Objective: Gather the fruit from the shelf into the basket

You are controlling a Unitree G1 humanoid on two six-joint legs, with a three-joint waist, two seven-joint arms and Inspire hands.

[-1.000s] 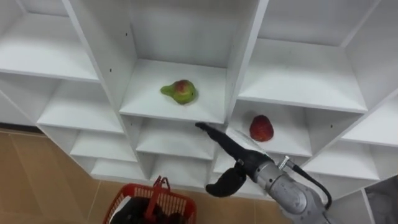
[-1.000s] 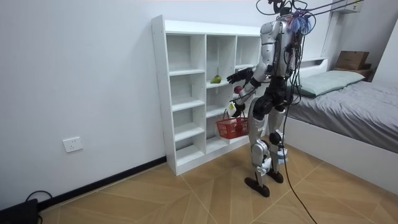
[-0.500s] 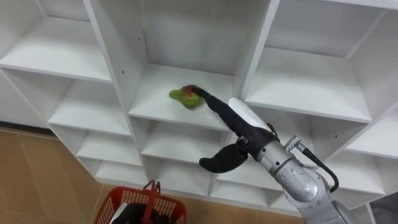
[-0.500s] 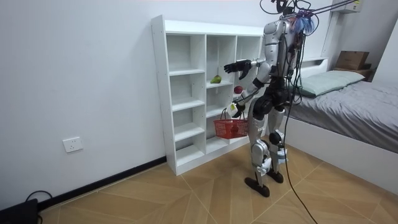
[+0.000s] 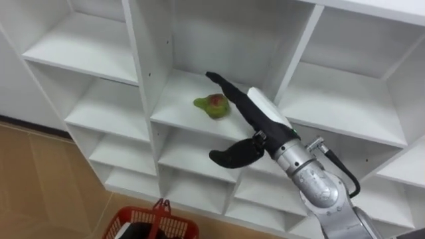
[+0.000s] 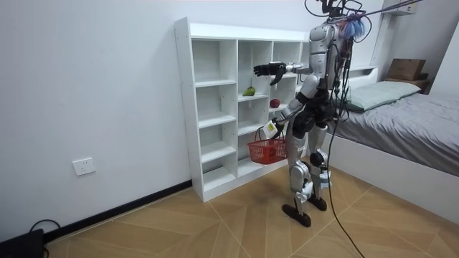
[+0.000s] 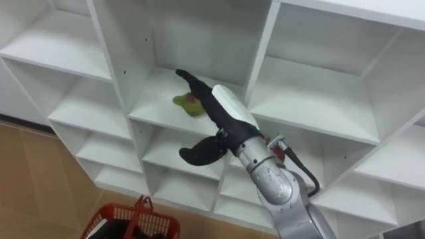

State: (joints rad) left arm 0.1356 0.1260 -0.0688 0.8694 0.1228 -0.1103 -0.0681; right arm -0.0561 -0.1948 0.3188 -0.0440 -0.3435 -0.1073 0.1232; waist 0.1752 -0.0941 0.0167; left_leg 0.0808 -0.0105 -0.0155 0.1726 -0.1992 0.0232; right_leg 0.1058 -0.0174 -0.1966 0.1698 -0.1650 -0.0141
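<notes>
Left eye view: the right hand [image 5: 262, 118] is up at the middle column of the white shelf unit [image 5: 143, 66]. Its fingers [image 5: 226, 89] are straight and pressed together, and the thumb [image 5: 232, 155] hangs wide below them. The pear [image 5: 214, 105] sits on the shelf just left of and below those fingers, with a sliver of white between them. A red basket [image 5: 136, 214] peeks in at the bottom edge.

Right eye view: here the fingers cross in front of the pear's right side, so whether they touch it cannot be told. The hand has nothing in it.

Room view: this is the wider look. The robot stands upright before the shelf unit, a bed behind it. The right arm is stretched out level, and the hand is higher than the pear and to the room view's right of it. A red apple [image 6: 274, 103] lies in the next column, one shelf lower. The basket hangs under the left hand [image 6: 271, 131], whose grip cannot be made out.

Against half a second ago, the arm has risen. The fingertips, then right at the pear, now point past it and higher into the compartment. The pear has stayed put.
</notes>
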